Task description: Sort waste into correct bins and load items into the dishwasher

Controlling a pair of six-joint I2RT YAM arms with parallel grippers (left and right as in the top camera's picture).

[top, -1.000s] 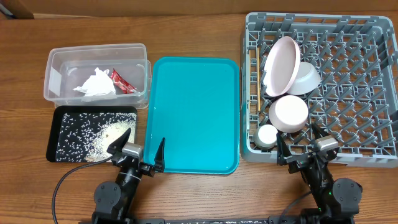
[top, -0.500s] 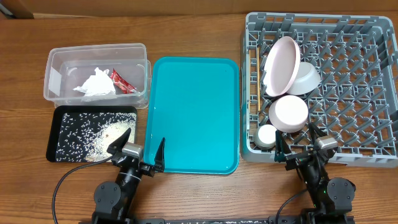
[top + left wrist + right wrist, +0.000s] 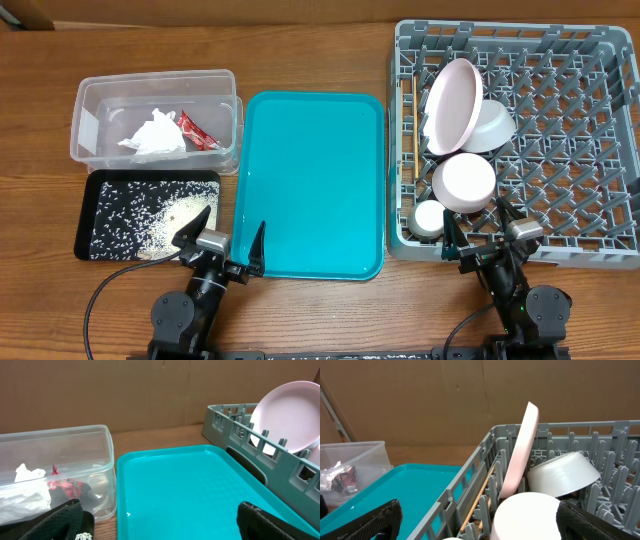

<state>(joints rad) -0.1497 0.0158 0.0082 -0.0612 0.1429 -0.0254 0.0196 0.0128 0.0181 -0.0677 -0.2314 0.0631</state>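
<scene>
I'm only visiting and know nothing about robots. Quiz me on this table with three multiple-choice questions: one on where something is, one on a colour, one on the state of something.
1. Where is the red sauce packet?
A) in the clear tub
B) on the teal tray
C) in the grey rack

2. What colour is the shallow tray under the rice grains?
A) white
B) black
C) teal

3. How is the left gripper?
A) shut on a cup
B) shut on a chopstick
C) open, holding nothing

Answers:
1 A: it lies beside the napkin inside the tub.
2 B: the overhead view shows it black.
3 C: its fingers stand apart with nothing between them.
</scene>
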